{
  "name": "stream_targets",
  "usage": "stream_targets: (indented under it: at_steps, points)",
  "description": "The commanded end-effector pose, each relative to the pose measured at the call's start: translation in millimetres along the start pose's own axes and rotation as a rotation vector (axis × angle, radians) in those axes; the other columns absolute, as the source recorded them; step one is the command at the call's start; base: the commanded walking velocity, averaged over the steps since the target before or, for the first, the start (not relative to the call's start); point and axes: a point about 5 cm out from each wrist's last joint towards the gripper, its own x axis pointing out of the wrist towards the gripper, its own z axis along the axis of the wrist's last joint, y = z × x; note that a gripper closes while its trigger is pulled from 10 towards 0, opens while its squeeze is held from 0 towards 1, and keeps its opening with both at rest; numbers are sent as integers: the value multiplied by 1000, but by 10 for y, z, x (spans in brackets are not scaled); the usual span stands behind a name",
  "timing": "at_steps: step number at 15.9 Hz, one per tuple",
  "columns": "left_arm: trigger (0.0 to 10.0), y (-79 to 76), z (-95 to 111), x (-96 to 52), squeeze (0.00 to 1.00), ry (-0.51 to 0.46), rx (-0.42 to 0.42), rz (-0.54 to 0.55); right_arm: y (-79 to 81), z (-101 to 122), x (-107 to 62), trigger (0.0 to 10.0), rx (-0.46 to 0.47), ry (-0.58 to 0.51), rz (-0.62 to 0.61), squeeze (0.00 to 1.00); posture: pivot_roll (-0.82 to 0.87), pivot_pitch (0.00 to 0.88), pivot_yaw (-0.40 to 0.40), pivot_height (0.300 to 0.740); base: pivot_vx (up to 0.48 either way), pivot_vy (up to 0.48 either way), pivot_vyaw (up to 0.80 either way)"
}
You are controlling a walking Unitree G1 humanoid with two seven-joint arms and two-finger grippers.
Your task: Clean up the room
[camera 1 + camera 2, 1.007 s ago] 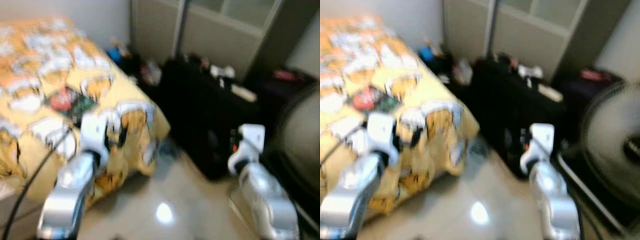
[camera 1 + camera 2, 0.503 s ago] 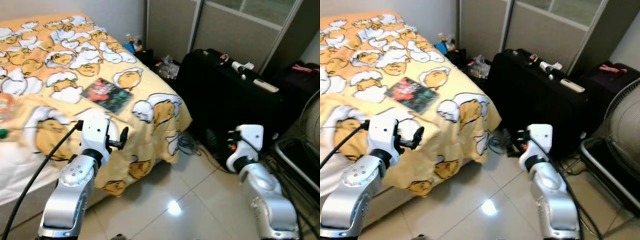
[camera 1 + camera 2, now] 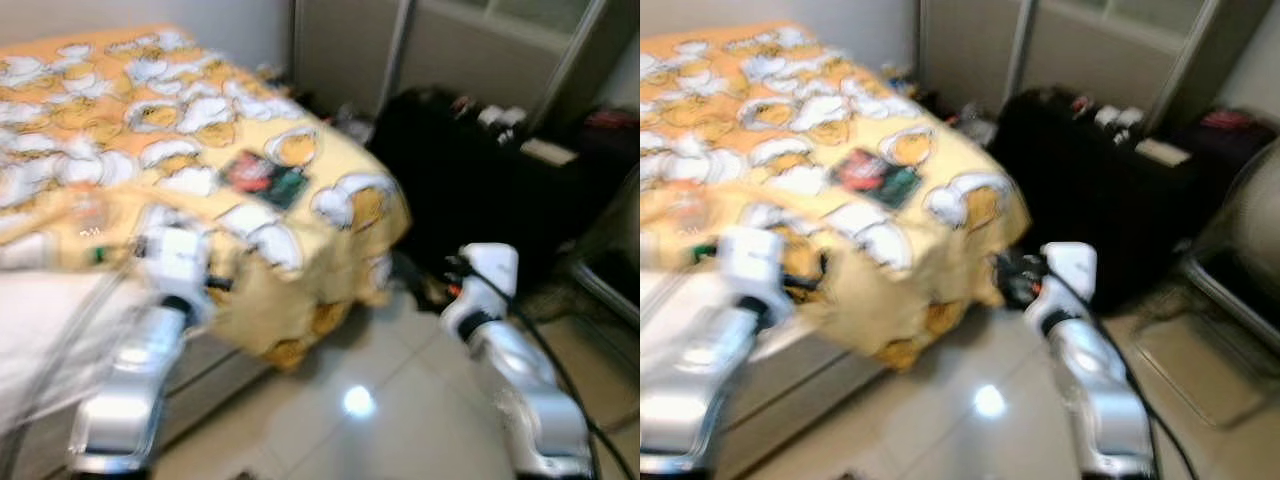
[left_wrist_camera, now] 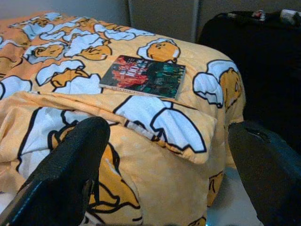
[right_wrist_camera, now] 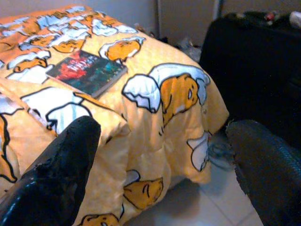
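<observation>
Both grippers, left gripper (image 4: 164, 160) and right gripper (image 5: 160, 165), have jaws spread wide, holding nothing, facing a glossy flat book (image 4: 143, 76) on the soft quilted bedspread (image 4: 70, 61).

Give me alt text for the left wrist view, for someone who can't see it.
A book with a dark red and green cover lies flat on a bed's yellow cartoon-print quilt, seen between the open left gripper's two black fingers. A black suitcase stands beyond the bed's corner.
</observation>
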Motion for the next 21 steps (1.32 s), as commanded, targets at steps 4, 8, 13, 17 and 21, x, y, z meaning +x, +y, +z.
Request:
stream_targets:
  at_steps: [4, 8, 13, 17, 21]
  points:
    - [10000, 45, 40, 10, 0, -23, -9, 43, 30, 96, 31, 10000, -13, -24, 3, 1000, -103, 0, -52, 740, 0, 231, 0]
    - [10000, 64, 100, 33, 0, -54, 9, 60, 54, 195, 83, 10000, -85, -38, 25, 1000, -104, 0, -51, 740, 0, 0, 327]
    - [10000, 41, 167, 73, 0, -76, 5, 60, -11, 251, 114, 10000, -105, -47, 12, 1000, -108, 0, -47, 740, 290, 0, 714]
    - [10000, 21, 169, 107, 0, -79, -20, 53, -107, 300, 169, 10000, -133, -39, -18, 1000, -122, 0, -38, 740, 293, 0, 305]
    - [10000, 25, 158, 124, 0, -76, -25, 48, -123, 299, 192, 10000, -169, -24, -15, 808, -127, 0, -35, 740, 295, 0, 284]
